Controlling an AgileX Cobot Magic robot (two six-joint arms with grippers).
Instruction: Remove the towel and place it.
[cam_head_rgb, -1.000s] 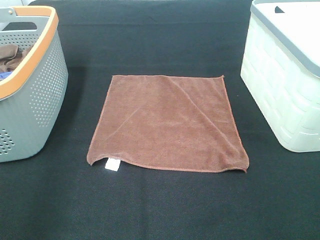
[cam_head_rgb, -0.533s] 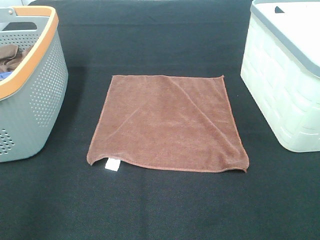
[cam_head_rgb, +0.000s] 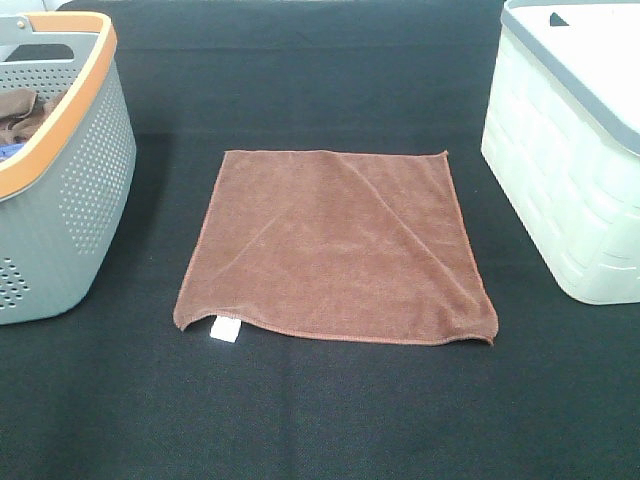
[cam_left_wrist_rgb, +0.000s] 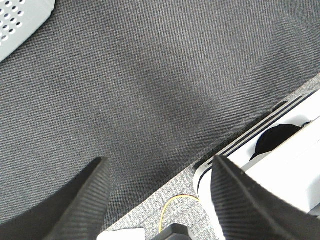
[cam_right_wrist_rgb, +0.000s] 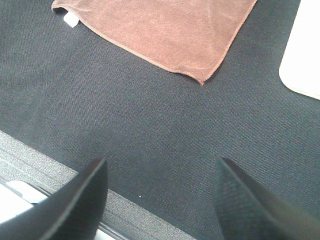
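The towel (cam_head_rgb: 335, 245), a square rust-brown cloth with a stitched hem and a small white tag (cam_head_rgb: 224, 330) at its near left corner, lies flat on the black mat between two baskets. Its near edge and tag also show in the right wrist view (cam_right_wrist_rgb: 165, 30). My right gripper (cam_right_wrist_rgb: 160, 200) is open and empty, hovering over bare mat short of the towel's near right corner. My left gripper (cam_left_wrist_rgb: 157, 200) is open and empty over bare mat near the table's edge. Neither gripper shows in the exterior high view.
A grey perforated basket with an orange rim (cam_head_rgb: 70, 160) stands at the left, holding a darker brown cloth (cam_head_rgb: 22, 112). A white basket with a grey rim (cam_head_rgb: 570, 150) stands at the right. A white device and a yellow cable (cam_left_wrist_rgb: 170, 210) lie off the mat's edge.
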